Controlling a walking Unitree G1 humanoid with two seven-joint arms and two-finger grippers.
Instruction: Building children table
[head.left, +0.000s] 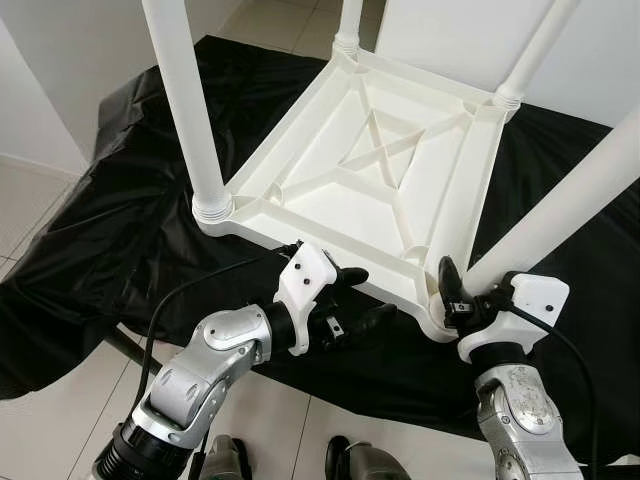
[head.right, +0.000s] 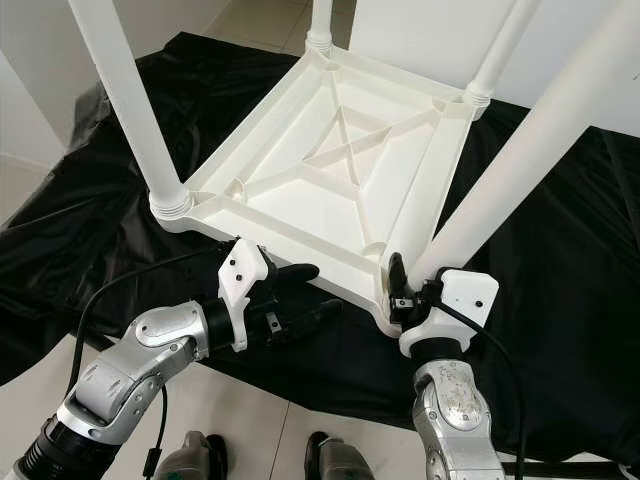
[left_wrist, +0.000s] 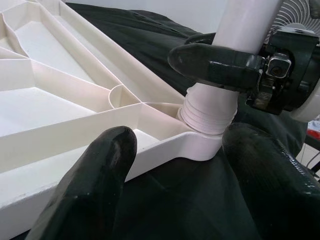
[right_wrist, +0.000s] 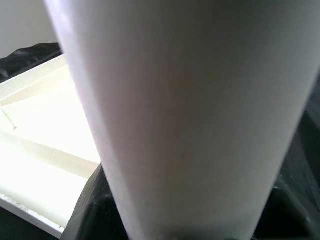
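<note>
Last leg going in

Table (head.left: 380, 170) lies flipped on the black sheet (head.left: 120, 230); right gripper (head.left: 470, 295) jaws pinch the near-corner leg (head.left: 560, 210) to seat it, left gripper (head.left: 350, 300) jaws spread beside the rim.

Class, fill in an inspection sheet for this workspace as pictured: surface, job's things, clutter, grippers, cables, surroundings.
Surface: black sheet spread over a low support, wrinkled.
Job's things: white tabletop lying upside down; four white legs standing in its corners; near-right leg tilted.
Clutter: nothing seen.
Grippers: right gripper shut on the near-right leg just above its socket; left gripper open beside the tabletop's near edge, holding nothing.
Cables: black cable looping along the left arm; another by the right wrist.
Surroundings: pale tiled floor, white wall.
</note>
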